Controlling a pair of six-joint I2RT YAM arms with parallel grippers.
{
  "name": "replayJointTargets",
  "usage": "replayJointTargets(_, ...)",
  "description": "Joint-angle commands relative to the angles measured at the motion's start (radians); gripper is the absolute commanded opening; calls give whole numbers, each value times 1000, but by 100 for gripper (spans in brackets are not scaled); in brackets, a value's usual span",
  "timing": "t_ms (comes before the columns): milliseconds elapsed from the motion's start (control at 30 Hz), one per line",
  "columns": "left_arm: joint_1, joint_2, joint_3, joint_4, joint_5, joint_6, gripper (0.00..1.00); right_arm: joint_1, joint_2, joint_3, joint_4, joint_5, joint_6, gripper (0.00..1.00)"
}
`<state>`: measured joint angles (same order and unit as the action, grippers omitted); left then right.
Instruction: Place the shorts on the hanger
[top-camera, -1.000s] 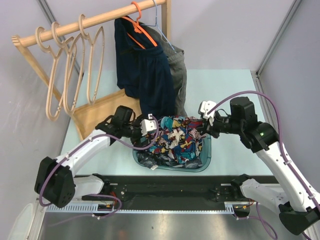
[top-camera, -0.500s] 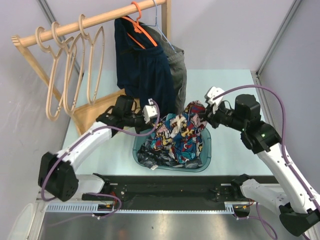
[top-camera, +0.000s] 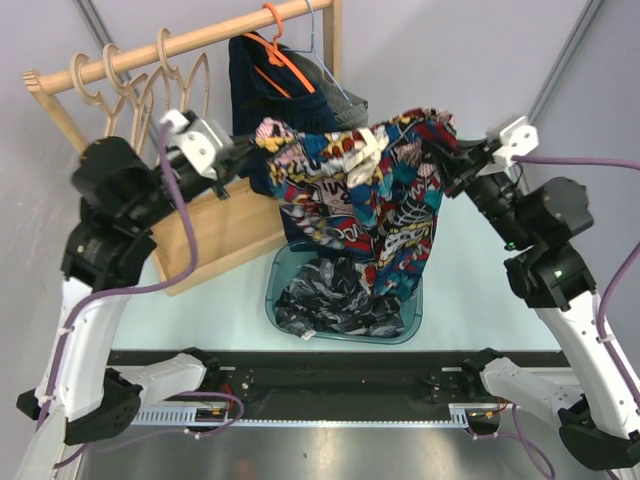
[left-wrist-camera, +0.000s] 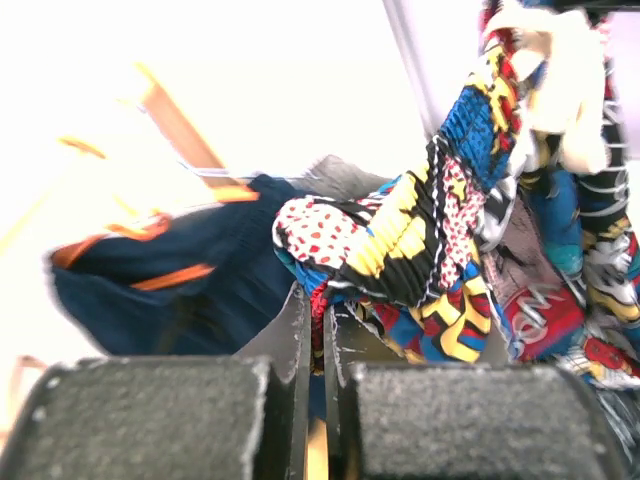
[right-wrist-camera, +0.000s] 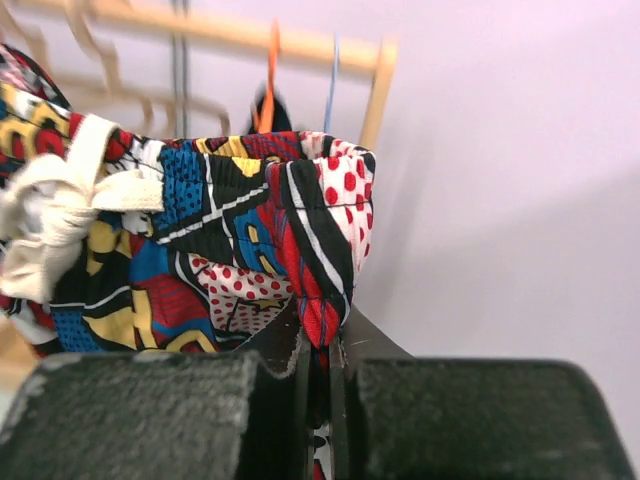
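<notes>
The comic-print shorts (top-camera: 360, 190) hang spread in the air above the basket, stretched by the waistband between both grippers. My left gripper (top-camera: 250, 150) is shut on the waistband's left end; in its wrist view the jaws (left-wrist-camera: 318, 320) pinch a red fold of the shorts (left-wrist-camera: 430, 230). My right gripper (top-camera: 455, 160) is shut on the right end, its jaws (right-wrist-camera: 318, 345) clamping the shorts (right-wrist-camera: 220, 230) at a side seam. Beige wooden hangers (top-camera: 198, 78) hang from the rail at the upper left, partly hidden behind my left arm.
A teal basket (top-camera: 410, 325) below holds a dark grey-patterned cloth (top-camera: 330, 300). A navy garment (top-camera: 250, 80) hangs on an orange hanger (top-camera: 282, 48) beside a pale-blue hanger (top-camera: 318, 35) on the wooden rail (top-camera: 215, 35). The rack's wooden panel (top-camera: 215, 230) lies flat at left.
Both arms rose and moved apart, lifting the shorts out of the basket and stretching them in the air. The left gripper, open a second ago, closed on the waistband.
</notes>
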<state>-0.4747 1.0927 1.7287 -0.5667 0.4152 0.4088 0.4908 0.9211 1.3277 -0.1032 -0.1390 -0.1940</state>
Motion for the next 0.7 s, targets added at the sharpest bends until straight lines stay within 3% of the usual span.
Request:
replayJointTargets(0, 5, 62, 216, -19, -116, -38, 0, 11, 38, 183, 137, 15, 36, 0)
replayJointTargets(100, 5, 78, 302, -30, -105, -28, 0, 12, 84, 298, 65, 1, 76, 0)
replayJointTargets(233, 7, 75, 335, -67, -108, -27, 0, 9, 93, 326, -19, -65, 113, 0)
replayJointTargets(500, 5, 27, 105, -71, -138, 5, 0, 9, 42, 159, -104, -96, 156, 0)
replayJointTargets(633, 7, -26, -167, -32, -99, 36, 0, 11, 45, 62, -170, -115, 127, 0)
replayJointTargets(667, 7, -63, -228, -13, -84, 51, 0, 9, 39, -31, -173, -126, 82, 0)
